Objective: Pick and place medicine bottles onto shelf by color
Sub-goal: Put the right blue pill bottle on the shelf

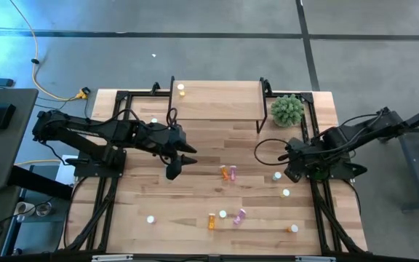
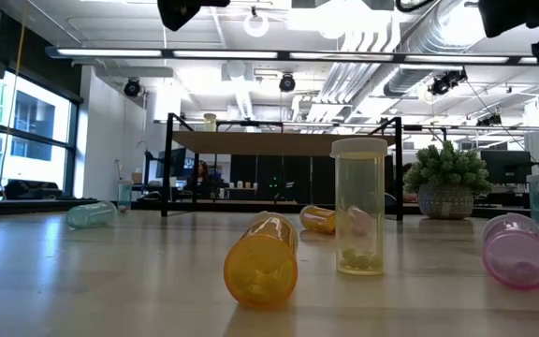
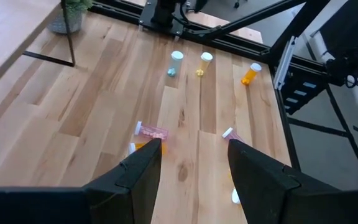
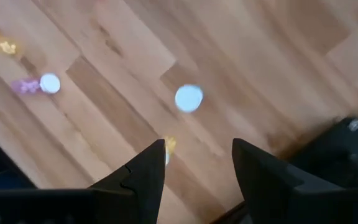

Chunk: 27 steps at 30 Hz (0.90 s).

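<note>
Across the full width: wooden bench (image 1: pixel 144 196), plank top inside a black frame. At its far edge, centred: shelf (image 1: pixel 217 100), light-wood board on thin black legs, one yellow bottle (image 1: pixel 182 90) upright at its left end. Just beside the shelf's right end: green plant ball (image 1: pixel 287 110) in a pot. Left of centre, above the bench: left arm, left claw (image 1: pixel 180 164) empty, fingers (image 3: pixel 138 171) spread apart with bare wood visible between them in the left wrist view. At the right edge: right arm, right claw (image 1: pixel 294 173) empty, fingers (image 4: pixel 145 171) likewise spread, raised over the bench near a white-capped bottle (image 4: pixel 188 98) seen from above. Scattered over the near and right half of the bench: medicine bottles (image 1: pixel 228 173), far smaller than either claw, none gripped. Near centre: orange and pink pair lying together. Near the front edge: orange bottle (image 1: pixel 211 220) on its side, pink bottle (image 1: pixel 240 216) on its side close by, one more orange bottle (image 1: pixel 294 228) toward the right. Close to the right claw: two upright white-capped bottles (image 1: pixel 277 176). In the low view: yellow-tinted bottle (image 2: pixel 359 217) upright, orange one (image 2: pixel 264 260) lying beside it, pink one (image 2: pixel 519 249) lying at right.
</note>
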Each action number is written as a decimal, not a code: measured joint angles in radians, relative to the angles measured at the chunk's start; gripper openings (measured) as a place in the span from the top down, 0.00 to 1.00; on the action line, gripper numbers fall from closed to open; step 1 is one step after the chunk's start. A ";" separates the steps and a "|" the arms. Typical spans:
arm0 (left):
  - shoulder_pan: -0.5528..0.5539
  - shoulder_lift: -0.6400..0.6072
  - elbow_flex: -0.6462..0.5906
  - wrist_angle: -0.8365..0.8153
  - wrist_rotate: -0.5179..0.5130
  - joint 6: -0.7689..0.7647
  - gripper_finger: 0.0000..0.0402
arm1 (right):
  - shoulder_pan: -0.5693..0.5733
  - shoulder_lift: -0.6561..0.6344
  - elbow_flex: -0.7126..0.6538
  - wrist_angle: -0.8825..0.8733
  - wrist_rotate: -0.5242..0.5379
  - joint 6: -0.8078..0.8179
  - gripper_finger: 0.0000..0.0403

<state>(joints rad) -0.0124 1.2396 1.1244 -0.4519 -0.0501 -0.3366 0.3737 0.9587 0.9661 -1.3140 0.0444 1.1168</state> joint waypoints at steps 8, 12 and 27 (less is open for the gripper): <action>0.000 0.000 0.000 0.000 -0.040 0.000 0.57 | 0.000 0.078 0.000 0.043 -0.052 0.113 0.56; 0.000 0.000 0.000 0.000 -0.040 0.000 0.57 | 0.000 0.133 0.000 0.084 -0.049 0.176 0.56; 0.000 0.000 0.000 -0.010 -0.039 0.014 0.57 | 0.000 0.365 0.000 0.101 -0.035 0.420 0.56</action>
<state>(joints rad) -0.0124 1.2396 1.1244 -0.4619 -0.0895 -0.3226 0.3740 1.3236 0.9657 -1.2130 0.0093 1.5365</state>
